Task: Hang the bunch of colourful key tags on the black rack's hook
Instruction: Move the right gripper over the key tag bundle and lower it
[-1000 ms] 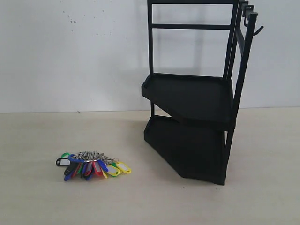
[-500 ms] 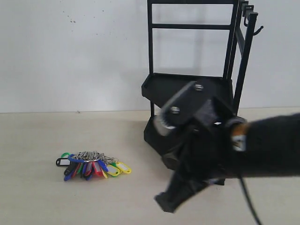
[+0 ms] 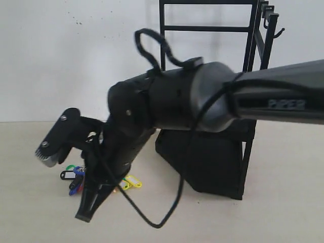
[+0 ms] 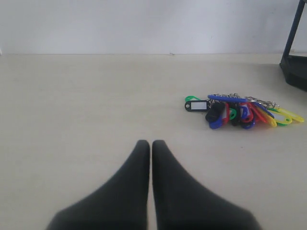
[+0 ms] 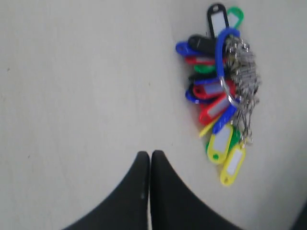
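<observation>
Both the right gripper [image 5: 150, 155] and left gripper [image 4: 151, 143] have their fingers pressed together, empty. The key bunch [image 5: 218, 96] lies on the table [image 5: 72, 72], beyond the right fingertips and to one side, untouched. Descending shut, they'd likely just shove the tags. Pinching a tag instead of the blue ring [image 5: 218, 50] leaves nothing to slip over the hook [image 3: 277, 33].

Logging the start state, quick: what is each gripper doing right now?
Left gripper: shut, empty.
Right gripper: shut, not holding the key tag bunch.
</observation>
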`<state>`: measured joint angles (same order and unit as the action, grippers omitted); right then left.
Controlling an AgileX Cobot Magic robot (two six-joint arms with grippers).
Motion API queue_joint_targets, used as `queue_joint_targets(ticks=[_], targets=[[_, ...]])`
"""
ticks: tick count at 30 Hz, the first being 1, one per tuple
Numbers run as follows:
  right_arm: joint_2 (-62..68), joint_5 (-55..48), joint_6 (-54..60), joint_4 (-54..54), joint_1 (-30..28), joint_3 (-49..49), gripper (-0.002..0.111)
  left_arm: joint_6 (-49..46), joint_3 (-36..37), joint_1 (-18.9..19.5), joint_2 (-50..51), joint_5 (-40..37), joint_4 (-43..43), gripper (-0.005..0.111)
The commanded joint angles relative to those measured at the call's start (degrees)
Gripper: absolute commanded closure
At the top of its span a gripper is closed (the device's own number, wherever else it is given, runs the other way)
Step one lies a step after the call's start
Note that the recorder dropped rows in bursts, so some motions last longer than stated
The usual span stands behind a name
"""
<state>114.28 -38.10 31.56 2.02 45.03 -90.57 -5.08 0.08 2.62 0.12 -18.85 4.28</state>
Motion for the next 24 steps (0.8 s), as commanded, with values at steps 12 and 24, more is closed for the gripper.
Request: queue_joint_targets(ticks=[12,24], targets=[[14.5,-1.2,-1.7,-7.4,2.1,-22.0,0.108,0.6,-0.1,0.1,-0.1,0.9,0.4,0.102],[20.0,-4.6,-3.1,-8.1,0.6,-28.8,0.094,0.6,-0.1,0.1,-0.1,0.9,0.4,0.102]])
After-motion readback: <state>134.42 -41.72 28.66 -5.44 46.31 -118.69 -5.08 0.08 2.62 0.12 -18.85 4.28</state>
